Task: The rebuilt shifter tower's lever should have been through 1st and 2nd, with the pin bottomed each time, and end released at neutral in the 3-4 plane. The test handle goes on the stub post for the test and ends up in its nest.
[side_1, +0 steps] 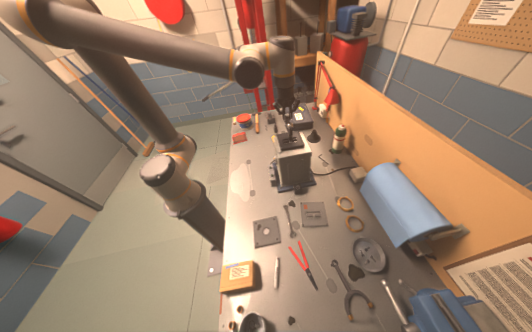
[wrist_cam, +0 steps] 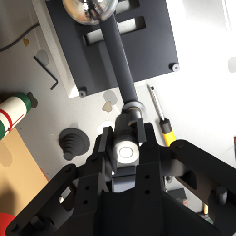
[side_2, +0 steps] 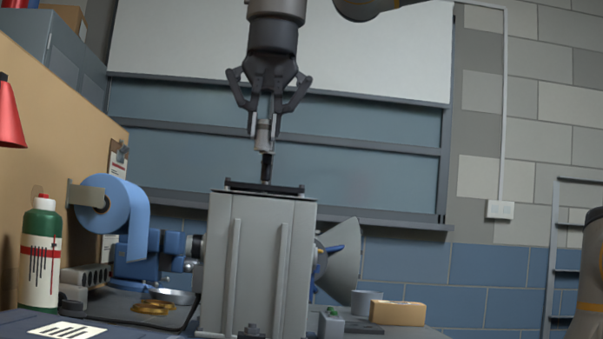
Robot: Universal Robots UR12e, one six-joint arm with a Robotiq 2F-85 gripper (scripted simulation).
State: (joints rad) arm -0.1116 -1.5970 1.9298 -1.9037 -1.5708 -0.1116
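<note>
The knurled grey test handle [side_2: 263,137] sits on top of the dark lever [side_2: 265,168] that rises from the black gate plate [side_2: 263,187] of the grey shifter tower [side_2: 257,256]. My gripper [side_2: 263,126] hangs straight above the tower and grips that handle [wrist_cam: 125,140], closed around it. From the wrist camera the lever [wrist_cam: 120,61] runs down from the handle into the slotted plate [wrist_cam: 127,43], where a shiny ball [wrist_cam: 89,9] shows at its base. The tower [side_1: 294,162] stands mid-bench below the gripper [side_1: 286,111]. I cannot tell which slot the lever stands in.
Close around the tower lie a yellow-handled screwdriver [wrist_cam: 163,122], a dark stepped cone [wrist_cam: 72,143], an Allen key [wrist_cam: 47,73] and a green-and-white bottle [wrist_cam: 14,111]. An orange backboard [side_1: 415,145] with a blue paper roll [side_1: 400,202] lines the bench's right side. Hand tools litter the near end.
</note>
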